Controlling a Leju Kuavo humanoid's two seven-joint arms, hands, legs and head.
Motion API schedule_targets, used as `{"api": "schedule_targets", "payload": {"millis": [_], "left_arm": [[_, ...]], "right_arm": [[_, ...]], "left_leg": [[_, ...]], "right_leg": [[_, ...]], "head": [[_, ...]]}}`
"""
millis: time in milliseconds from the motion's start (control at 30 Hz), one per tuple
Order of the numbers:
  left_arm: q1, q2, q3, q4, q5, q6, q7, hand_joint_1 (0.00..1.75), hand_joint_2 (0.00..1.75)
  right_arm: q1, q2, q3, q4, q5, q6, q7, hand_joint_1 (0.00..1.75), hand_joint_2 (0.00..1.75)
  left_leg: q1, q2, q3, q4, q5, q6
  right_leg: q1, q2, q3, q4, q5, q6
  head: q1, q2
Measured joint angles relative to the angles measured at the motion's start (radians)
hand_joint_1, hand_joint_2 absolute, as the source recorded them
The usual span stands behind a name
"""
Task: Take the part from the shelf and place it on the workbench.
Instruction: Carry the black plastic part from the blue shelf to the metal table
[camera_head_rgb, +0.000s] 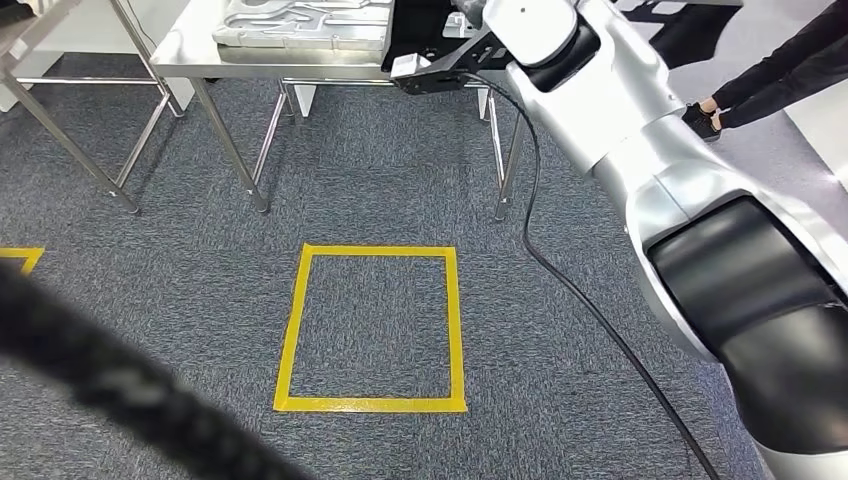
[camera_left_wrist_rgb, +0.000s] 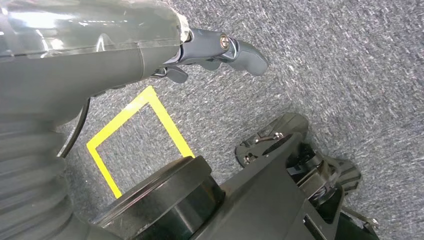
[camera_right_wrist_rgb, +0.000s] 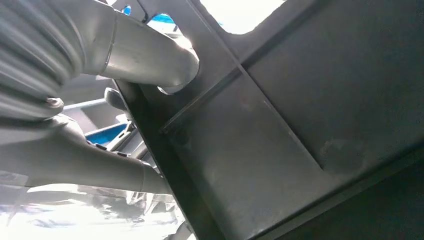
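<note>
Right hand clamped on the part: thick grey thumb passed through an opening in the dark panel, other fingers wrapped behind its edge, as seen in the right wrist view. Left hand hanging over the floor, holding nothing; dark fingers loosely curled, whether spread or closed cannot be told.

Largest to smallest, head view:

- Carpet, grey, across the whole floor.
- Right arm, silver with black joint cover, reaching up and forward toward the bench; black bracket at the wrist just at the bench's front edge.
- Bench, stainless steel on thin legs, at the far edge; grey moulded tray lying on its top.
- Part, dark and flat, visible as a black mass at the bench's front edge, just right of the tray; resting on the top or raised above it cannot be told.
- Yellow tape square on the carpet, near side of the bench.
- Black cable trailing from the wrist across the carpet.
- Person's legs, dark trousers and dark shoes, at far right.
</note>
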Motion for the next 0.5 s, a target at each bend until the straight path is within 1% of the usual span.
{"api": "schedule_targets", "payload": {"millis": [233,500], "left_arm": [[0.001,0.0,0.0,0.0,0.007,0.0,0.002,0.0,1.75],[0.0,0.0,-0.001,0.0,0.013,-0.02,0.007,0.0,1.75]], "right_arm": [[-0.046,0.015,0.067,0.024,0.02,0.017,-0.004,1.75,1.75],[-0.135,0.028,0.175,0.068,0.021,0.037,-0.017,1.75,1.75]], "left_leg": [[0.0,0.0,0.0,0.001,0.0,0.0],[0.0,0.0,-0.001,0.003,-0.001,0.001]], "right_leg": [[0.0,0.0,0.0,0.0,0.0,0.0],[-0.002,0.0,0.0,-0.001,0.0,0.0]], "head": [[0.0,0.0],[0.0,0.0]]}}
